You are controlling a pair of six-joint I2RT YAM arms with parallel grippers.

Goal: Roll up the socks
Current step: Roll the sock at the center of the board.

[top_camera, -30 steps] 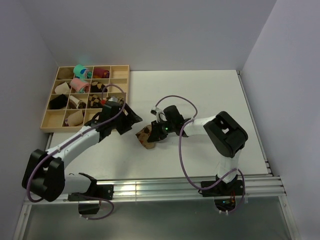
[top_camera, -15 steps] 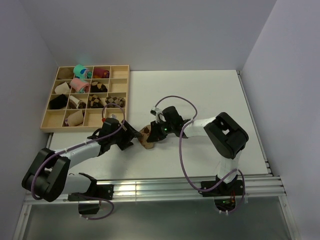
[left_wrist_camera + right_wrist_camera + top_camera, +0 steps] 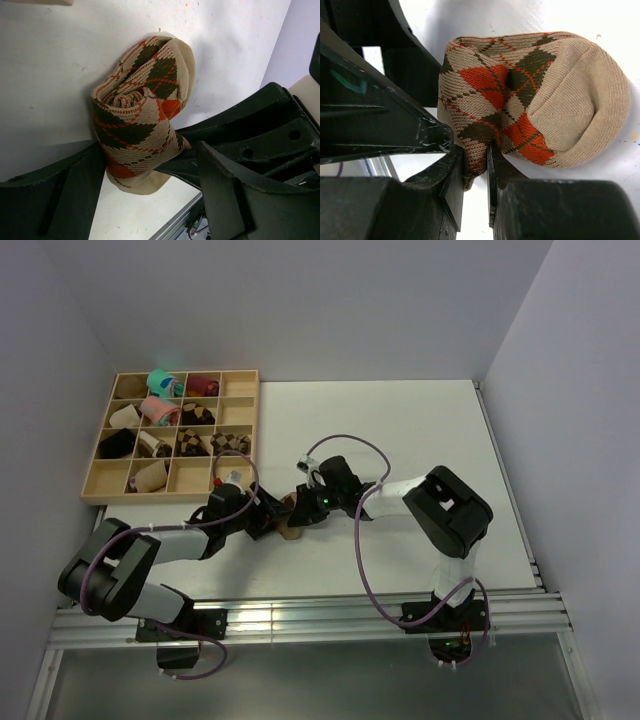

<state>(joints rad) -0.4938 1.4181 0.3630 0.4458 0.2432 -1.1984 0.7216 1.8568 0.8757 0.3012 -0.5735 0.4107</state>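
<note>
The white table [image 3: 420,430] has a wooden tray [image 3: 92,492] at its far left. The left gripper [image 3: 266,519] is wide open around the rolled sock [image 3: 535,95], which lies on the table. The right gripper [image 3: 475,159] pinches the sock's edge tight.

The left arm lies low and stretched out, its left gripper [image 3: 266,519] spread wide with a finger either side of the socks [image 3: 530,95], while the right arm, bent at the elbow, has its right gripper [image 3: 476,150] pinched onto their edge, opposite the left fingers.
</note>
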